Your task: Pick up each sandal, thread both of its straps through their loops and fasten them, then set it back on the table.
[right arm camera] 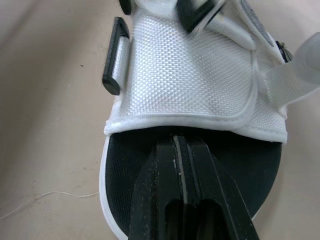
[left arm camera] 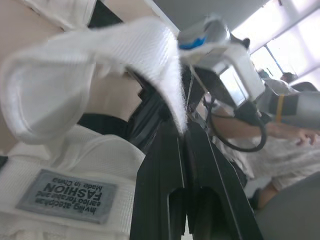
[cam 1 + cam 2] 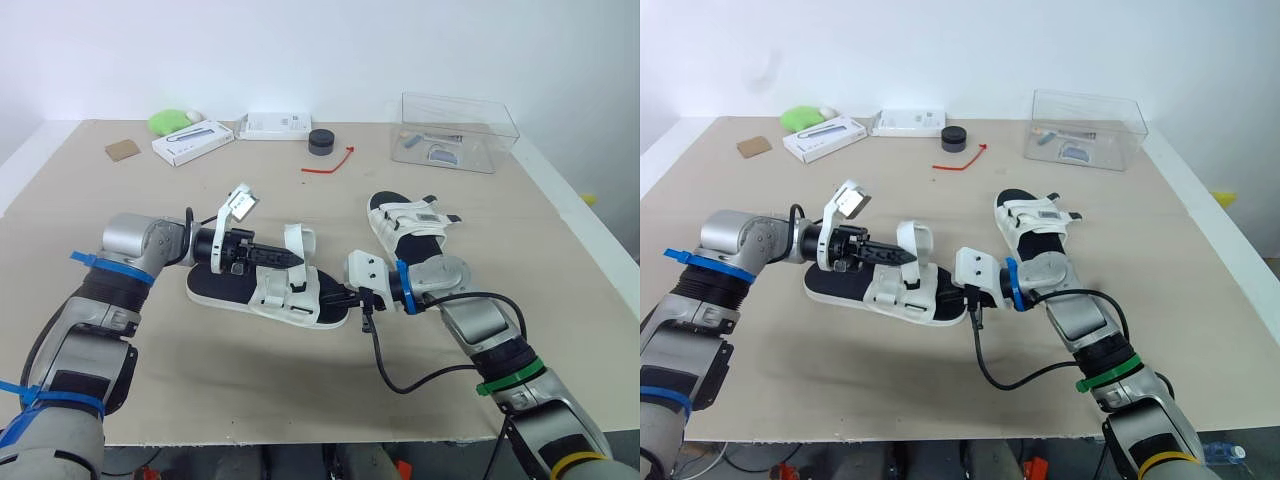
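Observation:
A white-strapped sandal with a black footbed (image 3: 262,292) lies mid-table. My left gripper (image 3: 293,259) is shut on its loose white strap (image 2: 100,65), which arches up above the front upper; the strap's edge sits pinched between the fingertips (image 2: 170,150). My right gripper (image 3: 338,297) is at the sandal's toe end, fingers (image 1: 165,175) shut and lying on the black footbed (image 1: 250,165) just before the white mesh upper (image 1: 185,80). A second sandal (image 3: 408,225) lies to the right with its straps across it.
A clear plastic box (image 3: 460,130) stands at the back right. Two white boxes (image 3: 193,141) (image 3: 278,125), a black round object (image 3: 320,142), a red tie (image 3: 328,163), a green object (image 3: 170,121) and a brown card (image 3: 122,150) lie along the back.

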Tool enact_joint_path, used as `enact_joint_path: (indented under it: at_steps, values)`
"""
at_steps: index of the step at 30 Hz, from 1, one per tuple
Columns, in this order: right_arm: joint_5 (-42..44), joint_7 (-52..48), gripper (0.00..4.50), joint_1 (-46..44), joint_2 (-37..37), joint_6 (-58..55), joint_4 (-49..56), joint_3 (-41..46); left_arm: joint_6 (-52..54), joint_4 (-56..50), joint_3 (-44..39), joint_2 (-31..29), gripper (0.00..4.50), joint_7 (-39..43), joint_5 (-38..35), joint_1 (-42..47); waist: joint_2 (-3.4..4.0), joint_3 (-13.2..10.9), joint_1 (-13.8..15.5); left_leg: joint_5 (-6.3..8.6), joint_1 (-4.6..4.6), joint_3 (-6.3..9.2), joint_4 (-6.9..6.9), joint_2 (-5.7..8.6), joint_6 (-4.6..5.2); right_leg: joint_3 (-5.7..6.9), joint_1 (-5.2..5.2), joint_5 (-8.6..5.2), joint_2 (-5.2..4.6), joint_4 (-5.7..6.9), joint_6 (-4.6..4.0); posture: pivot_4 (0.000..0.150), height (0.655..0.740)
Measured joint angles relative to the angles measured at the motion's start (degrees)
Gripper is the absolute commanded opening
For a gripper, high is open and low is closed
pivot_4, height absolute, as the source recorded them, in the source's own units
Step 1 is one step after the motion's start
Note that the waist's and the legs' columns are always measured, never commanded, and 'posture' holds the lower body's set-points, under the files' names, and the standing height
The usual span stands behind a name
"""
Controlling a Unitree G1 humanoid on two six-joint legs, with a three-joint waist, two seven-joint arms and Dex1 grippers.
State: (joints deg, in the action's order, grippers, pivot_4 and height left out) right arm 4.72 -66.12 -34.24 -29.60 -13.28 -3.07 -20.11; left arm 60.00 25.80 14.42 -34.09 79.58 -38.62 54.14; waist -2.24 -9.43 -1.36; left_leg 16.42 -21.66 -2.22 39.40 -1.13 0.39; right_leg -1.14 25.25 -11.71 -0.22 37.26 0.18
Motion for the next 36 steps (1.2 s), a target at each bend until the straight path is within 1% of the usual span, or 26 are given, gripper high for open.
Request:
enact_joint_path:
  at_steps: [5,9,14,24,36]
  values:
    - [0.0,0.4,0.0,0.3,-0.2,-0.2,0.6,0.0,0.1,-0.2,3.1,-0.4,0.02,5.1,2.3,0.5,0.0,0.0,0.0,0.01,-0.02,0.01,0.01,0.01,0.02,0.0,0.01,-0.02,-0.02,0.0,0.04,0.15,0.74]
    - [0.0,0.7,0.0,0.6,-0.4,-0.3,1.1,0.0,0.5,-0.6,3.6,-0.4,0.02,7.0,3.1,0.5,0.0,0.0,0.0,0.02,-0.03,0.01,0.01,0.01,0.03,0.0,0.01,-0.09,-0.03,0.0,0.15,0.15,0.74]
    - [0.0,0.9,0.0,0.7,-0.4,-0.4,1.2,0.0,0.1,-0.5,3.6,0.0,0.02,7.2,5.0,0.5,0.0,0.0,0.0,0.02,-0.04,0.02,0.01,0.01,0.03,0.01,0.01,-0.09,-0.04,0.0,0.15,0.15,0.74]
    - [0.0,1.0,0.0,0.7,-0.4,-0.4,1.2,0.0,-1.5,1.9,3.6,3.6,0.02,7.0,8.3,1.5,0.0,0.0,0.0,0.02,-0.05,0.02,0.03,0.03,0.04,0.0,0.01,-0.07,-0.05,0.0,0.12,0.15,0.74]
    - [0.0,1.1,0.0,0.7,-0.4,-0.3,1.1,0.0,-1.9,3.1,4.2,4.1,0.02,9.7,10.4,2.7,0.0,0.0,0.0,0.02,-0.05,0.03,0.03,0.03,0.04,0.01,0.01,-0.06,-0.04,0.0,0.11,0.15,0.74]
